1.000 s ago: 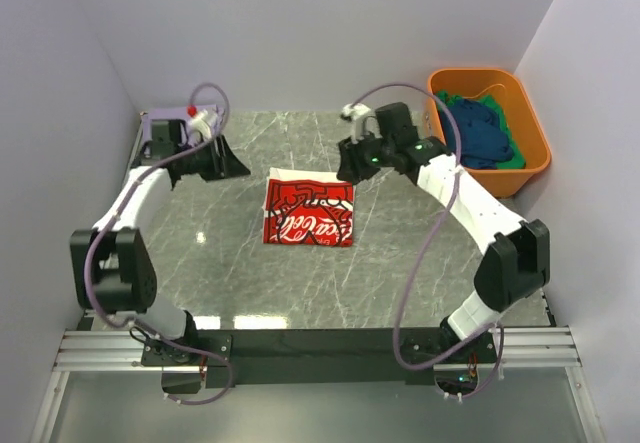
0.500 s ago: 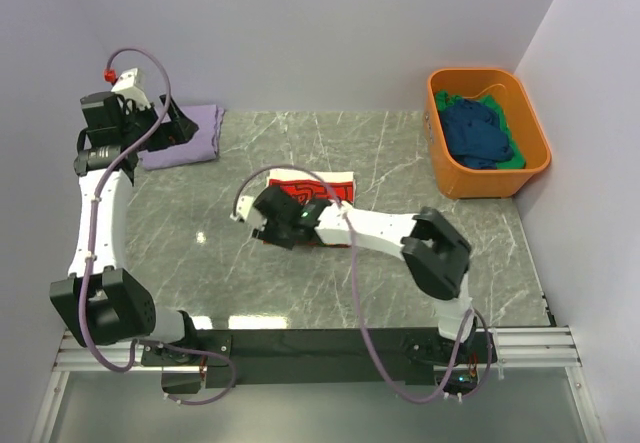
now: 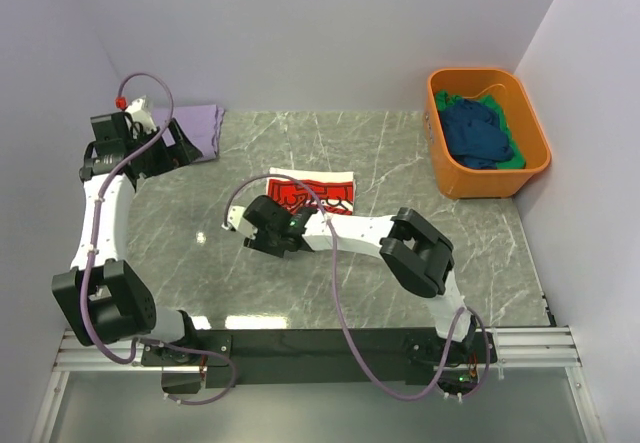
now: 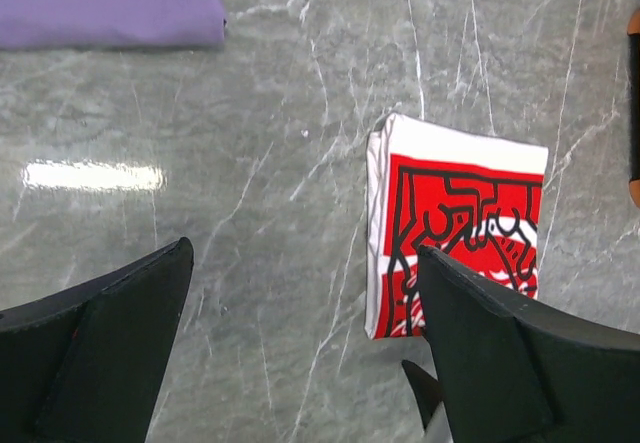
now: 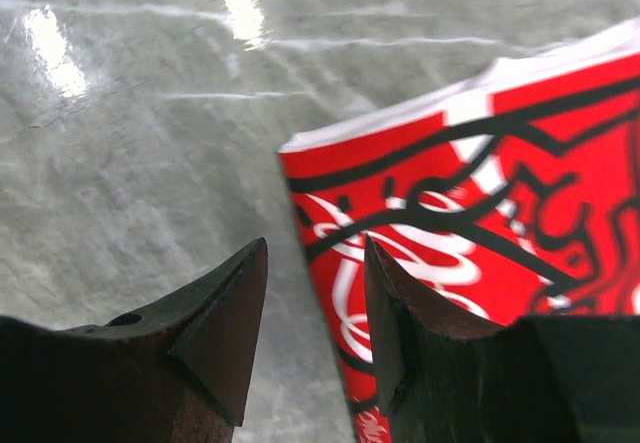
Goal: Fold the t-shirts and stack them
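Grey marble table (image 3: 372,290): we are hovering right gripper (image 5: 315,243), half-spread, empty, at red-and-white shirt (image 5: 520,173) corner; shallow pinch risking dragging fold apart. Left gripper (image 4: 305,253) gaping wide, empty.

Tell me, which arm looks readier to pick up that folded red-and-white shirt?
Probably the right. Its pincer sits at the corner of the red-and-white shirt, jaws apart astride the edge. The left pincer hangs wide open well away from it, near the lavender shirt.
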`<state>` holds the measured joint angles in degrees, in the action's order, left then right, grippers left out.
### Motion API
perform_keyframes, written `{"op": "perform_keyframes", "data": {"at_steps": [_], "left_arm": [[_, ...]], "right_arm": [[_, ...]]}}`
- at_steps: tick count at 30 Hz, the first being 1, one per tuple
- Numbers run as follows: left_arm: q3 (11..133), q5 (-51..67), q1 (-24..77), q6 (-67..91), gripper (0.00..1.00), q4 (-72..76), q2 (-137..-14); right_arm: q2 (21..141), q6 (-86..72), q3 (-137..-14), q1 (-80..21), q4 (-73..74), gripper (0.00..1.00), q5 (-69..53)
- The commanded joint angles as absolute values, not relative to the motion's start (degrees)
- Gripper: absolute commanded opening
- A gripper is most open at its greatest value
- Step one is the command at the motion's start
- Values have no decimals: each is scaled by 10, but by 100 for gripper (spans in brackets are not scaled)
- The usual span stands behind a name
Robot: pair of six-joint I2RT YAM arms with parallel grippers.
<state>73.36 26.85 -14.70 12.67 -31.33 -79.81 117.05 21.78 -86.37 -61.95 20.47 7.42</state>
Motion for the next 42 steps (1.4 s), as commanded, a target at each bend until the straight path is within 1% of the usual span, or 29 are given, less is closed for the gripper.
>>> {"op": "perform_keyframes", "data": {"at_steps": [1, 6, 8, 9, 12, 14, 15, 16, 18, 19, 22, 26, 29, 32, 34, 37, 40, 42], "left_arm": [[723, 279, -148, 113, 99, -309, -766], [706, 285, -148, 120, 100, -305, -764], [700, 285, -148, 126, 99, -306, -766], [691, 287, -148, 127, 99, -308, -767], [665, 294, -148, 134, 99, -302, -764], [648, 308, -148, 145, 100, -287, -759], [630, 312, -147, 148, 100, -280, -759], [621, 327, -148, 153, 99, -267, -758], [597, 345, -147, 163, 98, -255, -759], [588, 351, -148, 169, 96, -250, -762], [541, 373, -148, 204, 93, -206, -758], [447, 423, -148, 287, 93, -132, -754], [383, 442, -141, 356, 95, -42, -750], [354, 425, -110, 408, 99, 23, -758], [349, 399, -81, 431, 99, 64, -775], [340, 359, -48, 510, 99, 133, -805], [349, 335, -12, 546, 99, 198, -843], [364, 321, 10, 578, 99, 216, -873]], "right_arm": [[1191, 202, -886, -620, 187, 50, 48], [1210, 201, -884, -620, 173, 50, 52], [1219, 201, -881, -621, 166, 46, 54], [1221, 199, -880, -621, 162, 41, 61], [1218, 199, -868, -620, 151, 36, 68], [1216, 203, -862, -620, 149, 29, 70], [1218, 205, -861, -619, 152, 21, 71], [1220, 206, -861, -616, 153, 16, 72], [1220, 205, -864, -613, 160, 0, 75], [1219, 204, -865, -607, 162, 0, 75], [1190, 194, -877, -589, 182, 0, 52], [1139, 163, -883, -561, 187, 0, -12], [1110, 145, -882, -547, 177, 0, -46], [1098, 128, -880, -535, 170, 0, -72], [1091, 116, -872, -532, 162, 0, -82], [1087, 106, -869, -525, 155, 0, -93], [1097, 104, -881, -523, 166, 0, -98], [1100, 96, -884, -522, 166, 0, -101]]}}
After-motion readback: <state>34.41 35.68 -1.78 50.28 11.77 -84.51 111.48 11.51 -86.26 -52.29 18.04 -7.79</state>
